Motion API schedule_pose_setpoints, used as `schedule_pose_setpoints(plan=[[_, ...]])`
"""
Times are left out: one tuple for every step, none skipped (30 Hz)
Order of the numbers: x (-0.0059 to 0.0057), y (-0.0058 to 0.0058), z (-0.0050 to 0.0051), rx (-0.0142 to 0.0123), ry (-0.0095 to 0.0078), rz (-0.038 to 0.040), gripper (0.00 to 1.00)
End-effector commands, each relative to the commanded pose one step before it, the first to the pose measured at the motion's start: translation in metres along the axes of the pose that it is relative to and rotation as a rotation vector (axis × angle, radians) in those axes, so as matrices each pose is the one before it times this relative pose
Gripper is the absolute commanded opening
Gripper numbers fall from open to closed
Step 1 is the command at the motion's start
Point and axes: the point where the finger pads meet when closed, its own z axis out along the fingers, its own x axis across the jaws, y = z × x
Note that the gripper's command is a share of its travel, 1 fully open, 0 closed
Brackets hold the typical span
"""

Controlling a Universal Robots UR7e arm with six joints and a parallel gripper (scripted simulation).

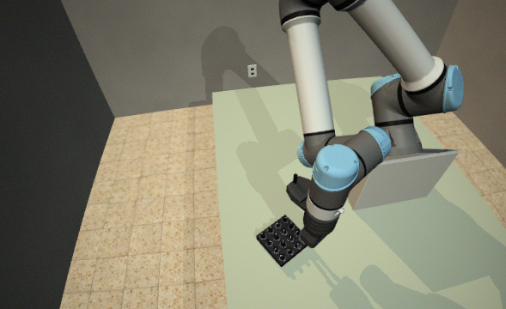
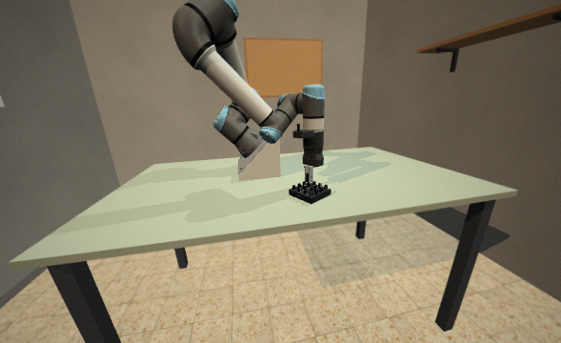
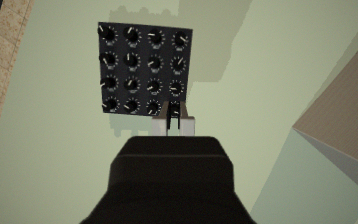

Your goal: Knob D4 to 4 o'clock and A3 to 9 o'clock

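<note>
The black knob box (image 3: 142,67) stands on the green table, with sixteen black knobs that each carry a white line. It also shows in the top view (image 1: 280,240) and in the exterior view (image 2: 310,191). My gripper (image 3: 174,109) points straight down over the box's near right corner in the wrist view. Its fingers are shut on the corner knob D4 (image 3: 174,106), which they mostly hide. The gripper also shows in the top view (image 1: 306,242) and in the exterior view (image 2: 310,180). Knob A3 (image 3: 155,37) stands free in the far row.
The arm's grey mounting block (image 1: 403,178) stands on the table behind the box and also shows in the exterior view (image 2: 259,164). The table's left edge (image 1: 218,206) runs close to the box. The wrist camera bracket (image 1: 297,189) sticks out beside the gripper.
</note>
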Motion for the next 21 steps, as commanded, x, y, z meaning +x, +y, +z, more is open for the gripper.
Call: schedule_pose_setpoints(plan=[[-0.00032,-0.00007,-0.00039,0.00122,0.00077,0.10435,0.30],[0.00000,0.00000,0.00000,0.00000,0.00000,0.02172,0.30],[0.00000,0.00000,0.00000,0.00000,0.00000,0.02112,0.30],[0.00000,0.00000,0.00000,0.00000,0.00000,0.02026,0.30],[0.00000,0.00000,0.00000,0.00000,0.00000,0.01918,0.30],[0.00000,0.00000,0.00000,0.00000,0.00000,0.01790,0.30],[0.00000,0.00000,0.00000,0.00000,0.00000,0.01642,0.30],[0.00000,0.00000,0.00000,0.00000,0.00000,0.00000,0.30],[0.00000,0.00000,0.00000,0.00000,0.00000,0.00000,0.30],[0.00000,0.00000,0.00000,0.00000,0.00000,0.01480,0.30],[0.00000,0.00000,0.00000,0.00000,0.00000,0.01305,0.30],[0.00000,0.00000,0.00000,0.00000,0.00000,0.01123,0.30],[0.00000,0.00000,0.00000,0.00000,0.00000,0.00938,0.30],[0.00000,0.00000,0.00000,0.00000,0.00000,0.00754,0.30],[0.00000,0.00000,0.00000,0.00000,0.00000,0.00576,0.30],[0.00000,0.00000,0.00000,0.00000,0.00000,0.00411,0.30],[0.00000,0.00000,0.00000,0.00000,0.00000,0.00265,0.30],[0.00000,0.00000,0.00000,0.00000,0.00000,0.00144,0.30],[0.00000,0.00000,0.00000,0.00000,0.00000,0.00056,0.30],[0.00000,0.00000,0.00000,0.00000,0.00000,0.00008,0.30],[0.00000,0.00000,0.00000,0.00000,0.00000,0.00000,0.30]])
